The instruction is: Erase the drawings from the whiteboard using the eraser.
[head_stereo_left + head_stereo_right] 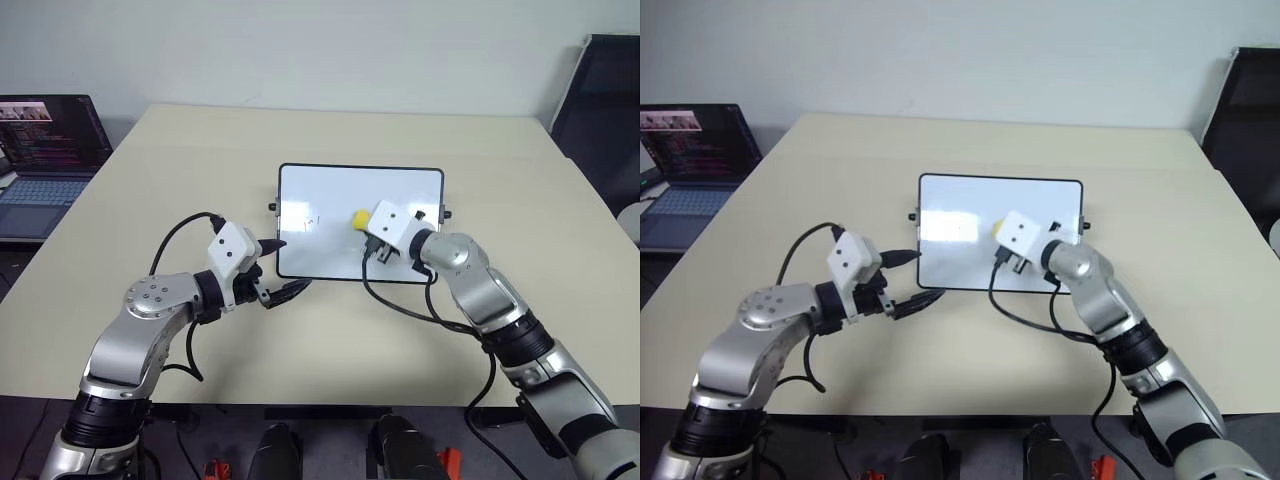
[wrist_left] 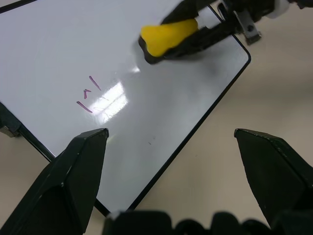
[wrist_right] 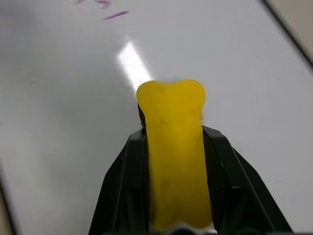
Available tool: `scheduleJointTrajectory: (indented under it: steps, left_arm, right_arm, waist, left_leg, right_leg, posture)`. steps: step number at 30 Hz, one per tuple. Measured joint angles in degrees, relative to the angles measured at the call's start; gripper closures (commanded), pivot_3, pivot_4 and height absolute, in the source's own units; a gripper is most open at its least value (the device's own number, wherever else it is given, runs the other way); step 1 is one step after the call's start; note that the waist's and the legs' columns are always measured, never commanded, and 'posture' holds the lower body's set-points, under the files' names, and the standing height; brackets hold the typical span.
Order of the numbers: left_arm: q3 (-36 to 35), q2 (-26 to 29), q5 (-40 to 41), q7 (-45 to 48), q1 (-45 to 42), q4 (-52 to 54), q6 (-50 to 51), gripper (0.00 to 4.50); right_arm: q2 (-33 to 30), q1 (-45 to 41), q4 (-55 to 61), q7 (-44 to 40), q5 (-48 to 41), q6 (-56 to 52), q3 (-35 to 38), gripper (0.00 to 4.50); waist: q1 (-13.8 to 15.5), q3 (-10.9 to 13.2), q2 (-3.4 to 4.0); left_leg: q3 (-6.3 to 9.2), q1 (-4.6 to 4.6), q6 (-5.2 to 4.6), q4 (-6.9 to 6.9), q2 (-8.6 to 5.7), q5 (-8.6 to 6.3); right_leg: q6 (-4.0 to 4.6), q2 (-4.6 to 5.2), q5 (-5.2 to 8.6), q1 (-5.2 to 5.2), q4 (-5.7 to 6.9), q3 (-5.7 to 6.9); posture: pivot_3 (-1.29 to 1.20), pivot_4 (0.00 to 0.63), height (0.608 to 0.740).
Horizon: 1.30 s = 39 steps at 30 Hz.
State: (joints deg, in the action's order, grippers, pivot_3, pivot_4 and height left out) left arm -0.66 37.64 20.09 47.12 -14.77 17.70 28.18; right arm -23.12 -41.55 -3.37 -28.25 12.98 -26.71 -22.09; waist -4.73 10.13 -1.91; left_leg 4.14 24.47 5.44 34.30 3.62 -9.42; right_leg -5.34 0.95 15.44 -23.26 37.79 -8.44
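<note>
A wide beige table (image 1: 330, 340) fills the space in front of me, set against a plain pale wall, and I work across it from the near edge outward.

Nearest, my left gripper (image 1: 278, 270) sits just off the lower left corner of the whiteboard (image 1: 330, 190), its 2 black fingers spread wide with nothing between them. It is close to the frame but I cannot tell whether it touches it.

A little further in, my right gripper (image 1: 372, 240) is clamped tight on the eraser (image 1: 357, 218), the yellow block poking out past the fingertips over the middle of the board. Whether the pad is actually pressed onto the white surface I cannot tell.

The drawings (image 1: 312, 221) lie left of the eraser, near but apart from it: about 3 thin purplish strokes, not yet wiped.

What worries me: the board leans on small side knobs, so a firm sideways wipe could push it along the table or tip it if my left gripper gives it no support. The eraser could also twist in my grip, or skim above the marks and leave them.

Beyond the board the tabletop runs bare to the far edge. An open laptop (image 1: 45, 150) sits off the table's left side, and a dark chair back (image 1: 605, 100) stands at the far right.
</note>
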Motion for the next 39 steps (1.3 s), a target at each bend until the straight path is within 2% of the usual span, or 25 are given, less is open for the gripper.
scheduleJointTrajectory:
  steps: [6,14,21,29,34,39]
  left_arm:
    - [0.42,-0.07,0.02,-0.13,0.15,-0.05,-0.03,0.00]
    - [0.43,-0.14,0.01,-0.24,0.18,-0.11,-0.03,0.00]
    - [0.15,-1.21,1.41,-0.80,0.85,-0.09,1.30,0.00]
    - [-6.33,-2.17,6.40,-3.50,3.92,0.00,4.09,0.00]
    - [-9.78,-2.20,7.69,-5.09,6.66,0.09,4.08,0.00]
    - [-10.52,-2.18,7.73,-6.92,8.13,0.30,4.09,0.00]
  right_arm:
    - [-0.23,1.75,2.21,-2.40,-0.81,-1.93,1.35,3.40]
    - [-3.63,6.59,8.34,-10.24,-2.92,-6.76,1.07,3.40]
    - [-5.50,6.87,9.34,-8.94,0.62,-2.97,-1.31,3.40]
    - [-0.31,14.06,20.75,-12.03,-13.84,-12.58,10.67,3.40]
    - [-0.75,20.35,27.32,-13.40,-19.71,-13.67,12.48,3.40]
    - [-1.18,23.82,28.40,-12.64,-20.78,-8.80,12.33,3.40]
  waist:
    - [0.10,-0.02,-0.03]
    - [0.00,-0.03,-0.05]
    - [-0.05,-0.02,-0.07]
    - [-0.03,0.02,-0.06]
    - [-0.03,0.03,-0.07]
    - [-0.04,0.03,-0.08]
  left_leg:
    - [0.00,0.00,0.00,-0.02,0.01,0.00]
    - [0.00,-0.03,0.00,0.00,0.00,0.00]
    - [-0.03,-0.04,0.00,-0.01,0.00,0.00]
    - [0.00,0.08,0.00,-0.37,0.02,-0.01]
    - [0.01,0.11,0.06,-0.36,0.02,-0.06]
    - [0.00,0.10,0.06,-0.30,0.01,-0.06]
  right_leg:
    - [-0.03,0.00,0.03,0.02,-0.02,0.01]
    - [-0.03,0.00,0.03,0.03,-0.02,-0.03]
    - [-0.02,0.01,0.02,0.00,-0.04,-0.05]
    - [-0.21,0.00,0.16,-0.14,-0.05,0.02]
    - [-0.05,0.01,0.30,-0.16,-0.09,0.03]
    - [0.00,0.01,0.29,-0.17,-0.08,0.00]
  posture:
    - [0.00,0.150,0.740]
    - [0.00,0.150,0.740]
    - [0.00,0.150,0.740]
    - [0.00,0.150,0.740]
    - [0.00,0.150,0.740]
    - [0.00,0.150,0.740]
